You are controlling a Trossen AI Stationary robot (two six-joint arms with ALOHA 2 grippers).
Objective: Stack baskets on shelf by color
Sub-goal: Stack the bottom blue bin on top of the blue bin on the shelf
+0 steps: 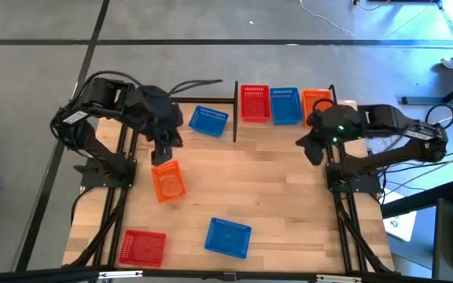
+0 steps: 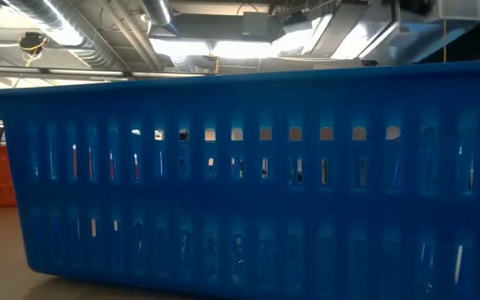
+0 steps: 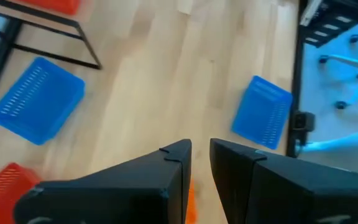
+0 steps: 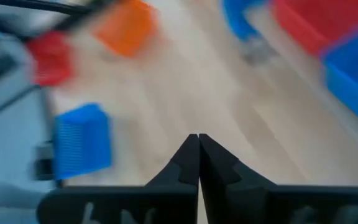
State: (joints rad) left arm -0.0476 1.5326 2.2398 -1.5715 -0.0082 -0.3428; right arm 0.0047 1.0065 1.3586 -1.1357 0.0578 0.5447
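The table (image 1: 274,204) under my arms is pale wood planking, and at its far edge the shelf (image 1: 285,122), framed by thin black posts, carries three lattice-walled baskets side by side: a red basket (image 1: 255,103), a blue basket (image 1: 285,105) and an orange basket (image 1: 315,101), the last partly hidden by my right arm. Loose on the table lie five more: a blue basket near the front edge (image 1: 229,237), whose slotted wall fills the low view (image 2: 248,183), a red basket at the front left corner (image 1: 143,248), an orange basket left of centre (image 1: 168,181), a red basket behind my left arm, and a tilted blue basket just left of the shelf (image 1: 208,120). My left tool (image 3: 201,155) hovers well above the orange basket, its fingers parted by a narrow gap and holding nothing. My right tool (image 4: 198,146) hangs over the table in front of the shelf's right end, fingers pressed together and empty.
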